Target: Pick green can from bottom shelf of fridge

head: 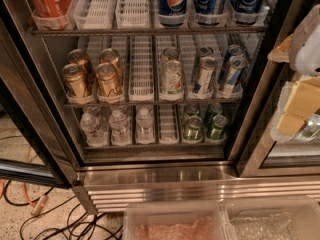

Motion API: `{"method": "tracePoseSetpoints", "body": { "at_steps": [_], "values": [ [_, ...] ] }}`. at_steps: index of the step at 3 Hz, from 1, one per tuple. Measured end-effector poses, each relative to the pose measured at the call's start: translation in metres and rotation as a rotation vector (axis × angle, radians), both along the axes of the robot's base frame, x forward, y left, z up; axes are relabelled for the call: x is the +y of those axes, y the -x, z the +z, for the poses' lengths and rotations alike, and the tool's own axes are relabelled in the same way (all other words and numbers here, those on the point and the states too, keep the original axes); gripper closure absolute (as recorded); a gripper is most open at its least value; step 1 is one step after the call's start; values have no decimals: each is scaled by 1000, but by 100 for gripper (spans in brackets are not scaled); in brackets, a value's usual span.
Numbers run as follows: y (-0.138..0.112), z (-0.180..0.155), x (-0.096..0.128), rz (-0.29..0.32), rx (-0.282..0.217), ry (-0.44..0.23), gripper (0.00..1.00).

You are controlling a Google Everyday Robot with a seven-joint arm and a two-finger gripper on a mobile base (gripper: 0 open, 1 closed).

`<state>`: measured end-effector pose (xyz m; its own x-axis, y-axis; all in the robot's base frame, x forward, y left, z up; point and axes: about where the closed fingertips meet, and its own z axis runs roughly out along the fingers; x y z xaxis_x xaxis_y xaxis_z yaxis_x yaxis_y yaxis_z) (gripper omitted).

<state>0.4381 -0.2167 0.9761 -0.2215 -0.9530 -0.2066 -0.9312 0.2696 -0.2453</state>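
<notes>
The fridge (155, 174) stands open in front of me. On its bottom shelf (150, 145), right of centre, short shiny green cans stand in two lanes: one front can (193, 128) and another (217, 126), with more behind them. My gripper (295, 111), with yellowish pads and a white arm part above it, hangs at the right edge of the view. It is in front of the right door frame, well to the right of the green cans and slightly higher. It touches none of them.
Small water bottles (120, 127) fill the left of the bottom shelf. The rack above holds gold cans (107, 79), a whitish can (172, 78) and blue-white cans (231, 75). Pepsi bottles (173, 1) stand on top. Clear bins (172, 224) sit below; cables (45, 214) lie on the floor at left.
</notes>
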Motion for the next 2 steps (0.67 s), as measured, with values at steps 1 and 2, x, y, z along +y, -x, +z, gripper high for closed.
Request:
{"method": "tracePoseSetpoints", "body": {
  "at_steps": [1, 2],
  "values": [
    [0, 0, 0, 0, 0, 0, 0],
    [3, -11, -6, -5, -12, -55, 0]
  ]
}}
